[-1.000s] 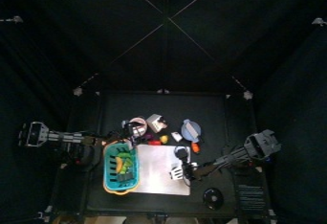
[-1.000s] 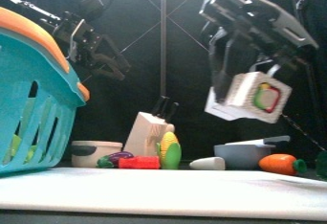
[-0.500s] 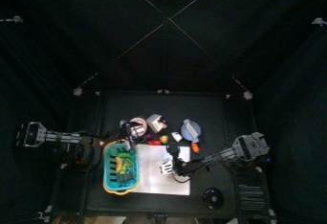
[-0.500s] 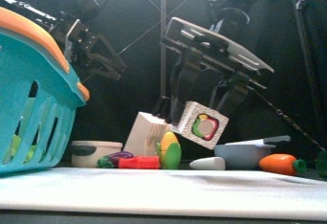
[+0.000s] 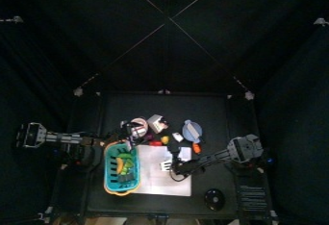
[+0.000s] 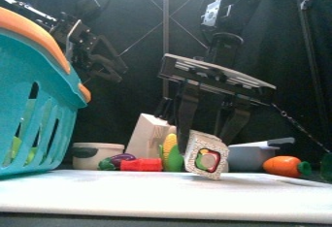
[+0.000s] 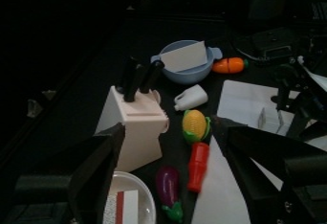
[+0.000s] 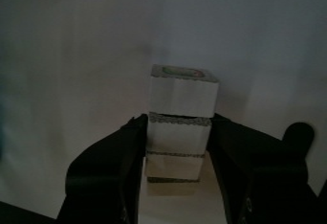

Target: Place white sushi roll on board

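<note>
A white sushi roll (image 6: 207, 154), a pale block with a coloured filling on its end face, is pinched between the jaws of the right gripper (image 6: 205, 124). Its lower corner sits at or just above the white board (image 6: 155, 194), near the board's middle; whether it touches cannot be told. The wrist view shows the roll (image 8: 179, 137) against the bare board (image 8: 76, 65). The left gripper (image 7: 179, 170) hangs spread and empty over the table, near the teal basket (image 6: 33, 105). This looks like the placing step, nearly finished. Next the right jaws would need to part, then lift straight up without tipping the roll.
</note>
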